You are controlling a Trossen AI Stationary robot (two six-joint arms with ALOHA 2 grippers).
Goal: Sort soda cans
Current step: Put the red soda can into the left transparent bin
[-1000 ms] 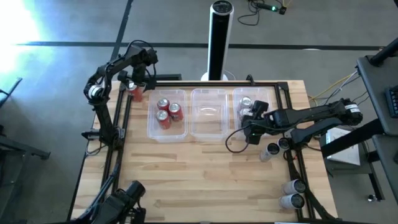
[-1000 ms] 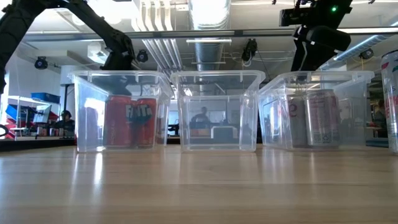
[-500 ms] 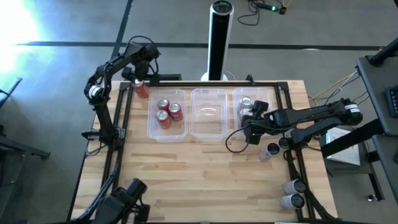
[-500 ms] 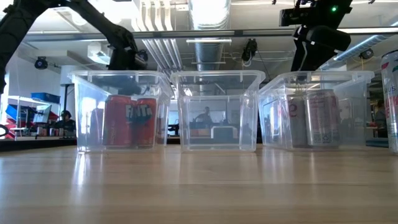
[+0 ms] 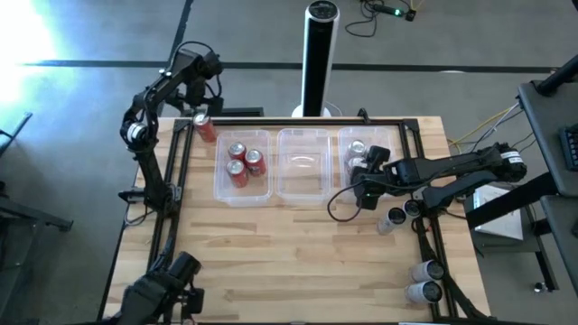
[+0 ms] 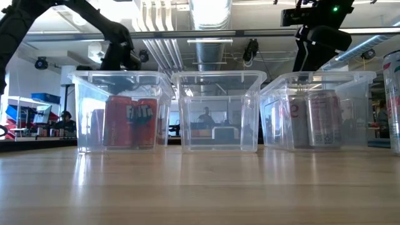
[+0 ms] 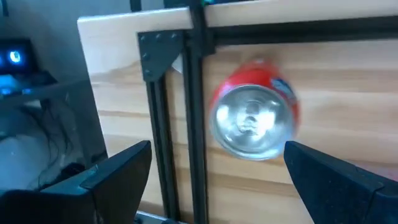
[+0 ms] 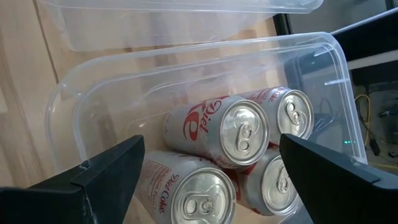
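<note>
A red soda can (image 5: 205, 129) stands upright on its base at the table's far left corner, left of the left tub (image 5: 219, 181). My left gripper (image 5: 200, 68) hangs open well above it; the left wrist view shows the can's silver top (image 7: 252, 124) below, between the fingers. My right gripper (image 5: 363, 170) hangs open over the right tub (image 5: 347, 137), above several silver soda cans (image 8: 245, 134). Three red cans (image 5: 242, 162) stand in the left tub. The middle tub (image 5: 302, 135) holds nothing.
More cans are on the table at the right: two near the right tub (image 5: 394, 218) and two silver ones (image 5: 424, 280) standing near the front right corner. A black rail (image 5: 172, 171) runs along the table's left edge. The table's near half is bare wood (image 5: 289, 262).
My left gripper has risen and drawn back toward the table's far edge, away from the red can, which stays standing at the far left corner. My right gripper has kept still over the right tub.
</note>
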